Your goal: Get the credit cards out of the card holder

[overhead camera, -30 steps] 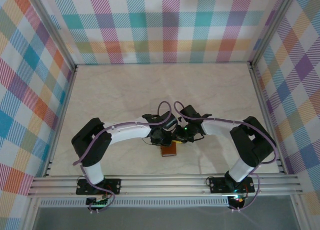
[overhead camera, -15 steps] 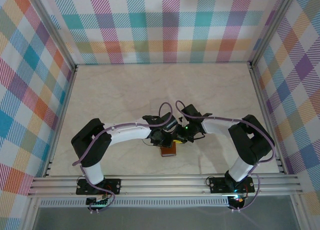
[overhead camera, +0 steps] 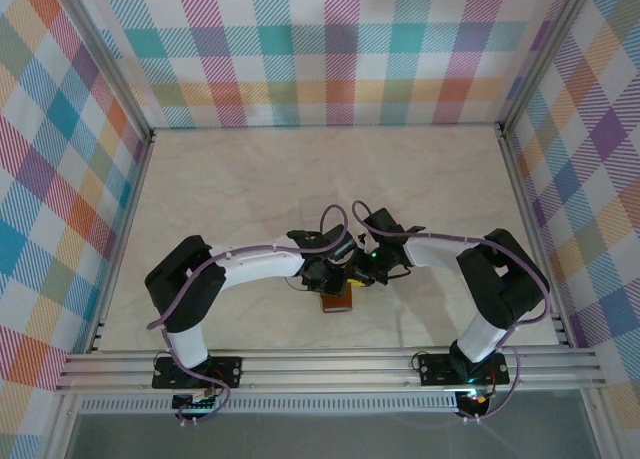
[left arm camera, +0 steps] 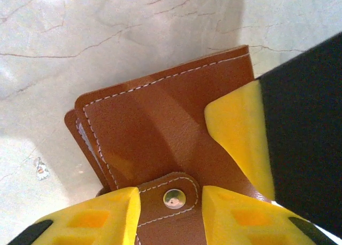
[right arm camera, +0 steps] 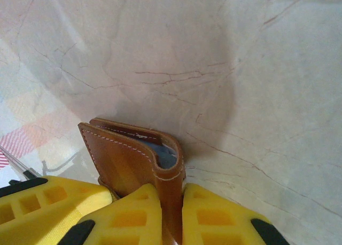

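Low in the centre of the top view, the card holder (overhead camera: pixel 338 300) lies folded on the surface (overhead camera: pixel 250 179), and its snap tab (left arm camera: pixel 172 198) looks fastened. The right fingers (right arm camera: pixel 128 215) are clenched on its leather edge and steady it. The left fingers (left arm camera: pixel 91 221) stand parted either side of the tab, grasping nothing. The step in hand looks like opening. Next, the left fingers must catch the tab and peel it free. Farther in, a pale edge (right arm camera: pixel 166 155) peeks from the fold.

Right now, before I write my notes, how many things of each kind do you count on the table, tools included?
card holder: 1
tools: 0
total: 1
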Motion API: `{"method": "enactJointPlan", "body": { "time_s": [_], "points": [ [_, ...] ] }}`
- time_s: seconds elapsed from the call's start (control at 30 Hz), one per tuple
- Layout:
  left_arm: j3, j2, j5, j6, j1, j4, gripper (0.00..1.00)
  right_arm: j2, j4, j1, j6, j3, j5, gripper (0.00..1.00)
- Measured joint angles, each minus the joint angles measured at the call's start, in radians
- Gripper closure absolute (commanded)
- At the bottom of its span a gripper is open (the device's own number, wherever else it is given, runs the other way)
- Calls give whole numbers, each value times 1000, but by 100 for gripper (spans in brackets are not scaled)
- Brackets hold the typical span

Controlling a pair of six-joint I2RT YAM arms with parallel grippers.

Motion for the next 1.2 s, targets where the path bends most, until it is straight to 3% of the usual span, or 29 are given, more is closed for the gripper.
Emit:
{"method": "enactJointPlan", "body": {
  "time_s": [0.67, 1.2],
  "points": [
    [15, 3, -18, 2, -3, -18, 87, 0, -1, -1, -1, 0, 0, 88],
    [-18, -59, -79, -21, -7, -25, 91, -8, -13, -1, -20, 2, 27, 87]
  ]
}}
